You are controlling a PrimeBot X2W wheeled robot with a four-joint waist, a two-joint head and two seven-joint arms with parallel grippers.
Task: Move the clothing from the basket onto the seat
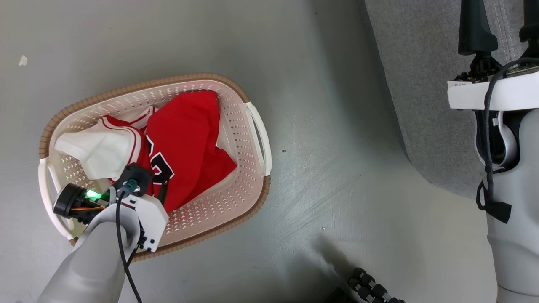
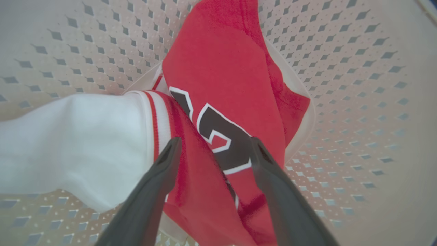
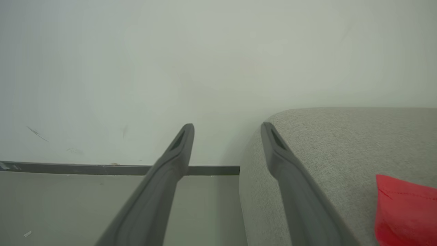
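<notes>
Wide-open left gripper (image 2: 215, 141) inside laundry basket (image 2: 358, 102), red jersey (image 2: 222, 68) between its fingers (image 2: 153, 191) — unclamped, right gripper (image 3: 227, 126) equally wide, empty, grey sofa cushion (image 3: 341, 143) just beside it.

we see the basket (image 1: 139, 86) on the grey floor (image 1: 337, 168), with red clothing (image 1: 189, 134) and a white fold heaped inside. our left gripper (image 1: 156, 185) points down onto the red fabric. our right gripper (image 1: 501, 21), fingers spread, hangs over the seat (image 1: 421, 84).
</notes>
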